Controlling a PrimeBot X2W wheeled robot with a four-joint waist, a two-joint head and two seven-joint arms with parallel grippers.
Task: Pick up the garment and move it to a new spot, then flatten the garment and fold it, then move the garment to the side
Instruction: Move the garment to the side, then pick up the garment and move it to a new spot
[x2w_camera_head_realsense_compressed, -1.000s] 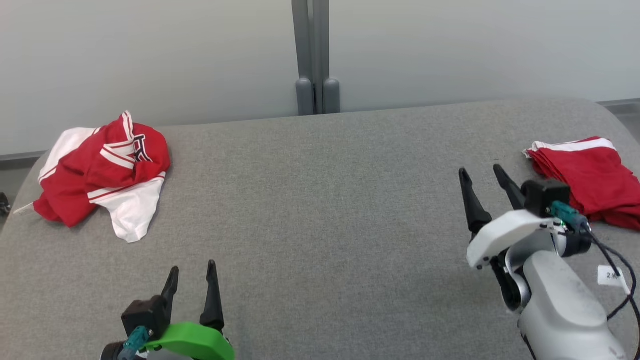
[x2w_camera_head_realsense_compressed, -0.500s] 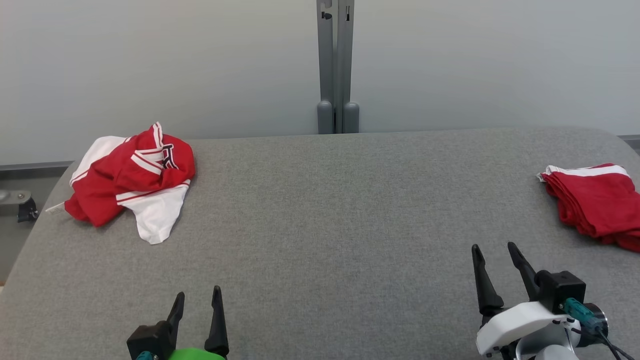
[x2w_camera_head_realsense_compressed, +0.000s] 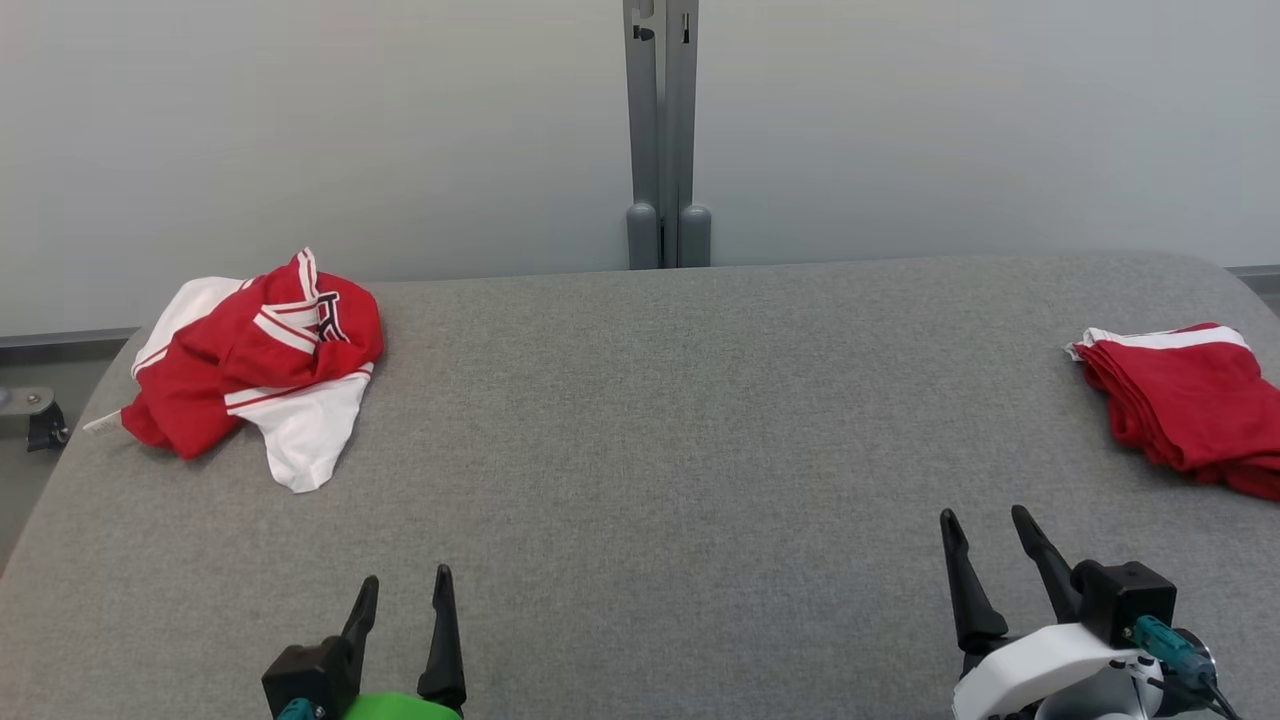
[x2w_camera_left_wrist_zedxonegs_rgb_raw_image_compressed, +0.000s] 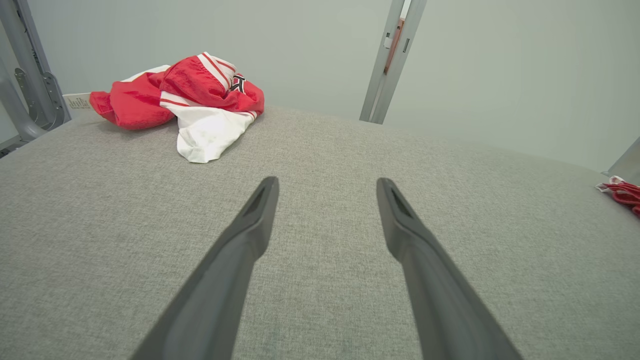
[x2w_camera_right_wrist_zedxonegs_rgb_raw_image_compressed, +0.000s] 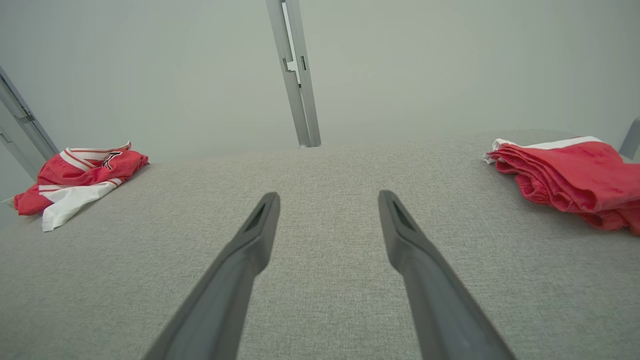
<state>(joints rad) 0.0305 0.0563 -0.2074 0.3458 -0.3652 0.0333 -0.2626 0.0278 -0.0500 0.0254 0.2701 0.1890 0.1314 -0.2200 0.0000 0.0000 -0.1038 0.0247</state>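
Red-and-white crumpled garment (x2w_camera_head_realsense_compressed: 255, 365) lies untouched on the surface (x2w_camera_head_realsense_compressed: 650, 420), well left of the upright post (x2w_camera_head_realsense_compressed: 660, 130); left gripper (x2w_camera_head_realsense_compressed: 407, 576) and right gripper (x2w_camera_head_realsense_compressed: 982, 513) fingers wide, empty; pickup judged pending, needing a leftward reach.

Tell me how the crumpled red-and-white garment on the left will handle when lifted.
The crumpled garment is probably floppy: it lies in soft bunched folds, so it should sag and unfurl when pinched. Its thin white flap suggests it is light.
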